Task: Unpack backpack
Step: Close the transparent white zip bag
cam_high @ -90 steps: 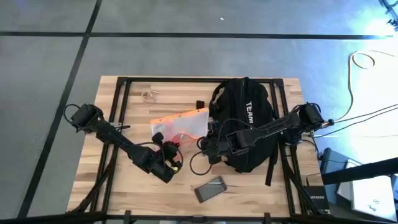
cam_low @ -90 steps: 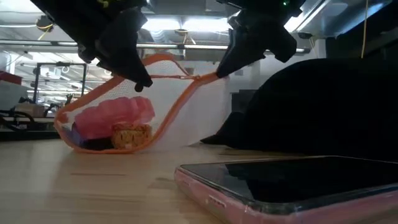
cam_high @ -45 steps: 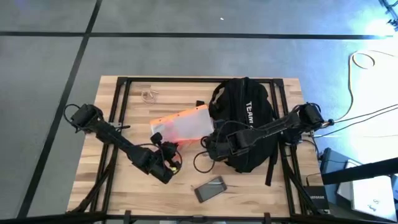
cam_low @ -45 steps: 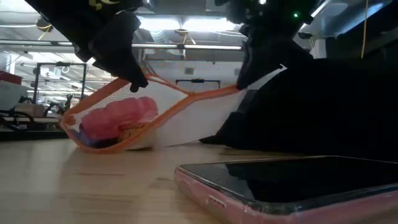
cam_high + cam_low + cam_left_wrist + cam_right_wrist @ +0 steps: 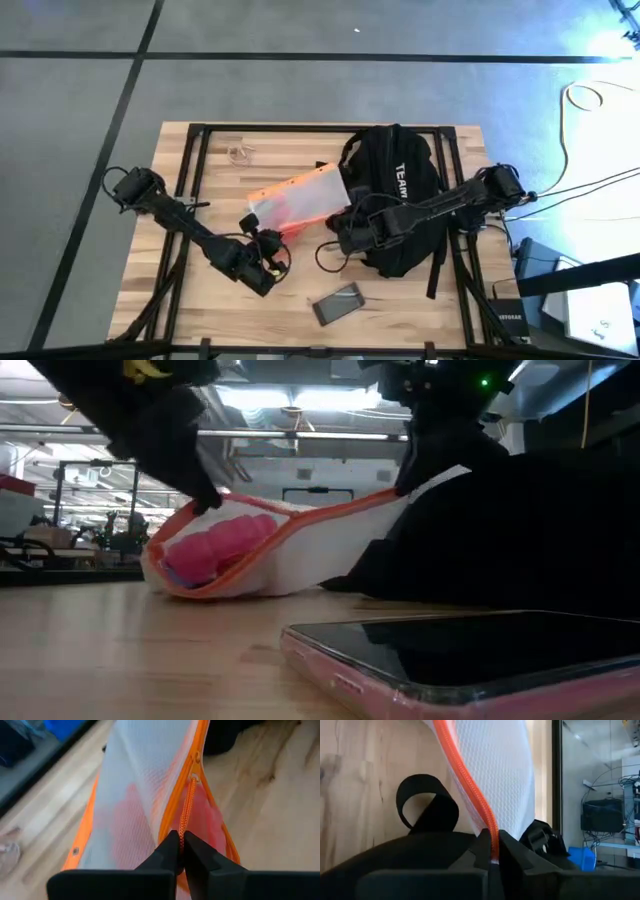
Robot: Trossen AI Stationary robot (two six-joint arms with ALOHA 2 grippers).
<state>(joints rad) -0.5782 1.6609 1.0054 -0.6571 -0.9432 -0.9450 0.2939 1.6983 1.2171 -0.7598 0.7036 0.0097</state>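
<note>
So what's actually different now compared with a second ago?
The mesh pouch has sagged lower and slid toward the backpack, and its mouth has narrowed. The left gripper stays shut on the pouch's orange zipper cord, the right gripper on its orange edge. The phone and backpack haven't moved.

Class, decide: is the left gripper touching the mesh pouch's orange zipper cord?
Touching. The left wrist view shows the left gripper shut on the orange zipper cord of the mesh pouch.

High view straight down; low view table-level; wrist views close; all share mesh pouch (image 5: 296, 199).
</note>
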